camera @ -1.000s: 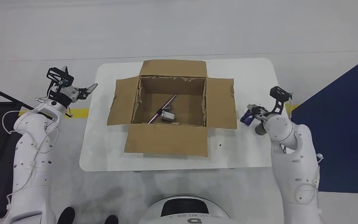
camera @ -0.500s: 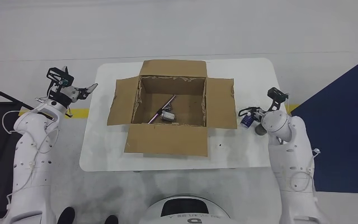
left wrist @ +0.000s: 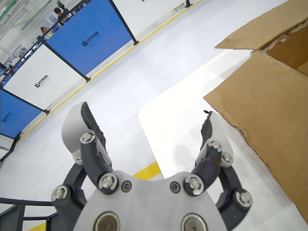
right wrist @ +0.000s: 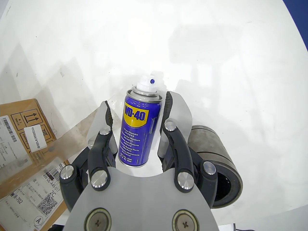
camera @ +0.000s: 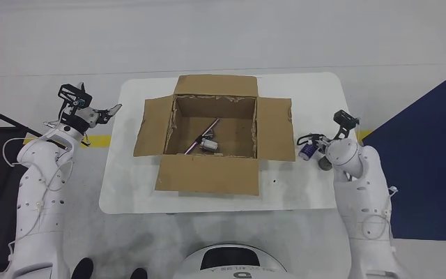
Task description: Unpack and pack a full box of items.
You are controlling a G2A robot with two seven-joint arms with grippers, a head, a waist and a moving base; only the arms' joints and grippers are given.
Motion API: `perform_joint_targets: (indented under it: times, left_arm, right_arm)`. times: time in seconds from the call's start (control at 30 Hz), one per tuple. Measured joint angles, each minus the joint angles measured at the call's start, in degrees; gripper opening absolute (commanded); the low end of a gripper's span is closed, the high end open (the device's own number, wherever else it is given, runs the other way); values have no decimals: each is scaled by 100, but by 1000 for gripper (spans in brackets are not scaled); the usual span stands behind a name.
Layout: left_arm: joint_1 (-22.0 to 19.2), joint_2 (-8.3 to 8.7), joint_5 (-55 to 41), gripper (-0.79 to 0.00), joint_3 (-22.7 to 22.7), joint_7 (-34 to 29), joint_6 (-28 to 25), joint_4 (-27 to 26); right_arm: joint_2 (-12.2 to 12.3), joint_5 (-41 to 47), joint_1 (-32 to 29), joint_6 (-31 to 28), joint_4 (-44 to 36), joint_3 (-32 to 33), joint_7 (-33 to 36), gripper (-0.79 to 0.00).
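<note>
Straddling the spray can (right wrist: pixel 139 133), the right gripper (right wrist: pixel 137 99) is spread slightly wider.

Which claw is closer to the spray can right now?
Right. The right claw straddles the can; the left claw sits past the box, at the table's opposite end.

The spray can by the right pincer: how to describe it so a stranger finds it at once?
On the white table, right of the cardboard box, the spray can sits inside the open right pincer. It is blue and yellow with a white nozzle, unlike the grey metal cylinder beside it.
</note>
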Motion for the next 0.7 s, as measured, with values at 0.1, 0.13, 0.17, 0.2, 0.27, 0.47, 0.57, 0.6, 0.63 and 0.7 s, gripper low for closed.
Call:
perform_joint_targets:
  times: [0.1,0.13,0.17,0.2,0.27,0.47,0.57,0.6,0.63,0.7]
  left_arm:
    - [0,0,0,0,0,0,0,0]
    - [0,0,0,0,0,0,0,0]
    - [0,0,0,0,0,0,0,0]
    - [0,0,0,0,0,0,0,0]
    - [0,0,0,0,0,0,0,0]
    - [0,0,0,0,0,0,0,0]
    - [0,0,0,0,0,0,0,0]
    - [0,0,0,0,0,0,0,0]
    - [0,0,0,0,0,0,0,0]
    - [0,0,0,0,0,0,0,0]
  right_arm:
    - [3,64,-69,-7,-108,37,-102,-283]
    - [3,101,-98,-35,-152,49,-142,-277]
    - [3,152,-131,-84,-203,61,-183,-249]
    - [4,238,-184,-160,-277,90,-246,-219]
    - [6,353,-285,-238,-394,147,-351,-62]
    - [9,749,-583,-492,-784,339,-708,-55]
    - [-7,1219,-923,-790,-1200,531,-1153,0]
    - [-14,1384,-1039,-915,-1327,581,-1293,0]
    - [-20,1563,-1158,-1063,-1451,632,-1432,0]
    - [-33,2012,-1438,-1496,-1710,740,-1717,0]
